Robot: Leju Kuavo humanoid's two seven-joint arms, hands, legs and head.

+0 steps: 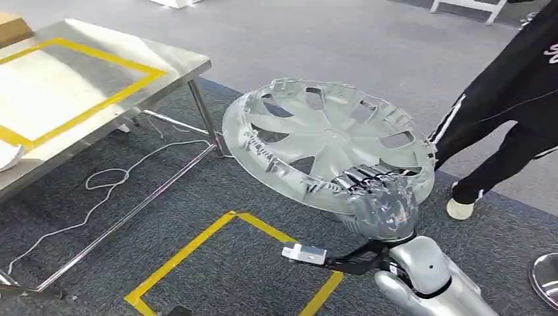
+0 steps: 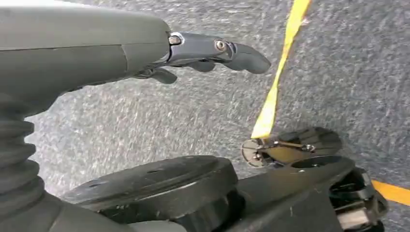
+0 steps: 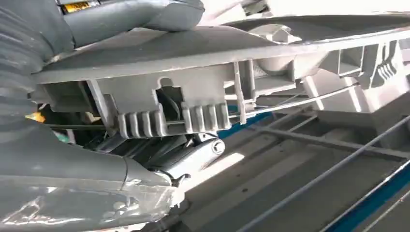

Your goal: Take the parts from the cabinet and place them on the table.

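My right hand (image 1: 381, 197) clamps the hubcap (image 1: 326, 141) by its rim, off the table's (image 1: 118, 72) corner over carpet, left hand (image 2: 212, 50) empty, fingers apart; I fear the tilted disc could slip from that one-edge hold.

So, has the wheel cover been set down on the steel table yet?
No, the right hand holds the wheel cover by its rim above the carpet, beside the steel table.
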